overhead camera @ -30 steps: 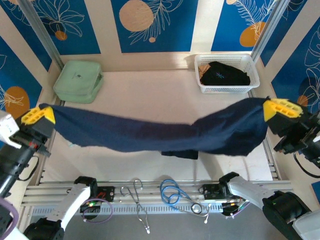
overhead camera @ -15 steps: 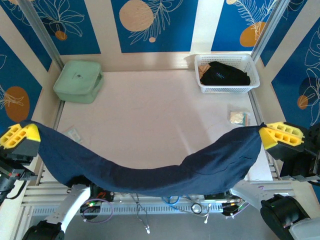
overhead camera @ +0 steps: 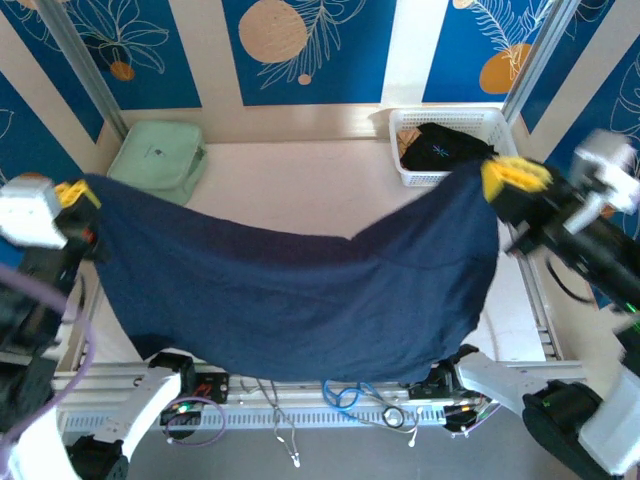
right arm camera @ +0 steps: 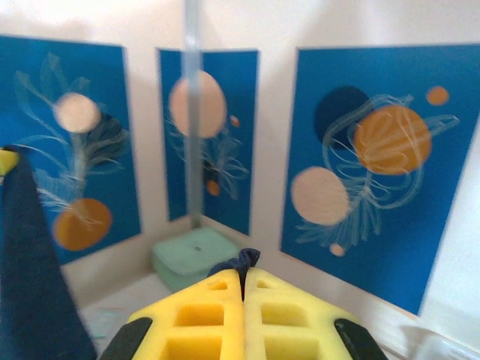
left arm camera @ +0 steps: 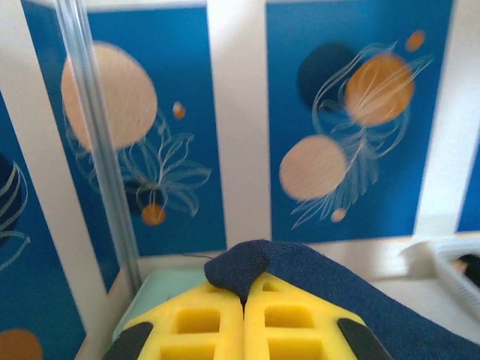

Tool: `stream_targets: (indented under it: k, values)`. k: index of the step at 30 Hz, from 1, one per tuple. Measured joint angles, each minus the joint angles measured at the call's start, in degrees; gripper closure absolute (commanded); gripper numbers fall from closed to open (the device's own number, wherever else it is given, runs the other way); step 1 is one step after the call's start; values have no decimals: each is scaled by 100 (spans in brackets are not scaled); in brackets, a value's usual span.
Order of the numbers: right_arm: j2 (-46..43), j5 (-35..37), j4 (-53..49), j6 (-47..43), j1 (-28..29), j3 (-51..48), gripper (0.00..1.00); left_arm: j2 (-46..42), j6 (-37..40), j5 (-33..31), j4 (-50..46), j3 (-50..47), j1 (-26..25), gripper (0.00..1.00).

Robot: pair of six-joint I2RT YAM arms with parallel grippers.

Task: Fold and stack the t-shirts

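A soft plain navy fabric t-shirt (overhead camera: 300, 300) is held spread in mid-air over the pale table (overhead camera: 300, 190), one corner pinched in the left gripper (overhead camera: 72, 195) at 9 o'clock, the other in the right gripper (overhead camera: 515, 175) at 2 o'clock; both are clamped on cloth. The step is judged to be the spread before folding: next the shirt needs lowering flat w/ even tension, no bunching. In the top cam a black t-shirt w/ pale blue mark (overhead camera: 440, 145) is seen in a white plastic lattice basket (overhead camera: 450, 113) at 1 o'clock, and a mint-green zip case (overhead camera: 155, 160) at 11 o'clock. In the wrist cams the yellow foam pads (left arm camera: 195, 322) are seen pressed together on a small tuft of fabric
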Motion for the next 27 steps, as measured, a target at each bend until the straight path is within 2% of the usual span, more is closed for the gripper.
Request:
stream_targets:
  k: [3,7,9,14,16,22,27]
  values:
    - [999,284,461,-227,-219,-46,100,654,170,-380,614,-636,0,100]
    - [2885,313,870,-308,-750,590,100,1958,389,-758,1510,-990,2,100]
    - [3960,334,957,-319,-944,1150,100,2673,468,-879,1956,-1047,17,100]
    - [6745,363,809,-420,-1233,3460,100,4140,531,-1036,2944,-1027,136,100]
    - [7416,417,833,-507,-1279,3838,100,4712,511,-1082,3244,-929,216,100]
    - [8008,494,1296,-669,-1311,3073,100,6262,378,-1163,3851,-544,448,100]
    - [8301,487,1563,-669,-1311,3193,100,6951,356,-1156,3978,-184,514,100]
